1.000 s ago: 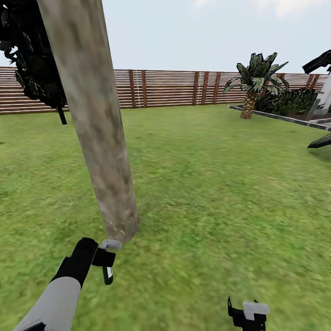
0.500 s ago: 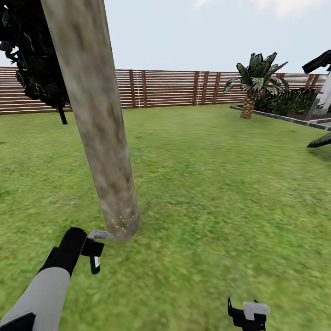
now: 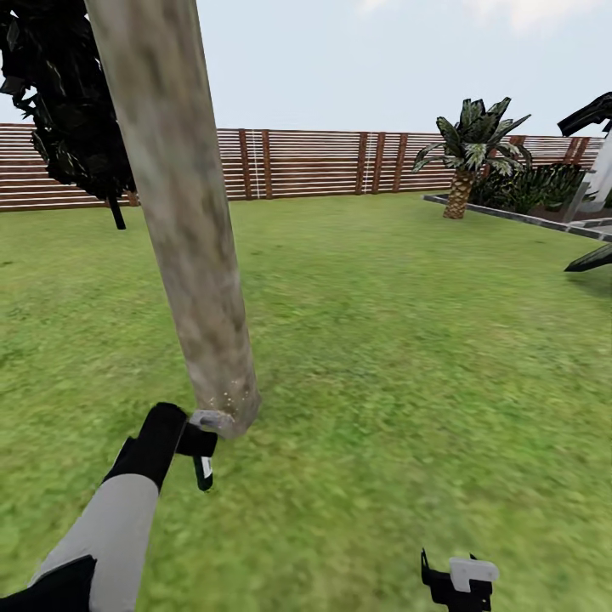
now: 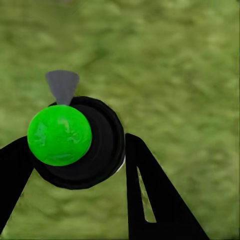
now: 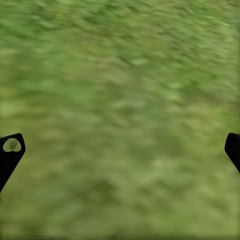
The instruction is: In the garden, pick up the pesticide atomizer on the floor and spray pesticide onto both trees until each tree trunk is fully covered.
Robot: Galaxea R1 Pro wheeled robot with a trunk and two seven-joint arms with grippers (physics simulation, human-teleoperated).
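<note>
One thick tree trunk (image 3: 183,229), one pesticide atomizer (image 3: 202,442), two grippers: left gripper (image 3: 189,444), right gripper (image 3: 457,581), one palm (image 3: 470,149), one dark-leaved tree (image 3: 64,110), one fence (image 3: 314,161)

1. Tree trunk (image 3: 183,229): matt, blotchy grey-tan bark, smooth-looking; tiny pale specks near its base.
2. Pesticide atomizer (image 3: 202,442) at the trunk's foot: dark plastic-looking bottle, darker grey matt nozzle; in the left wrist view (image 4: 80,142) a glossy green ball sits on a black matt round body.
3. Left gripper (image 3: 191,442): black matt plastic look; forearm pale grey, smooth.
4. Lawn (image 3: 408,340) around the trunk: rough, matt green grass.
5. Fence (image 3: 323,161) behind the trunk: brown wooden slats, matt.
</note>
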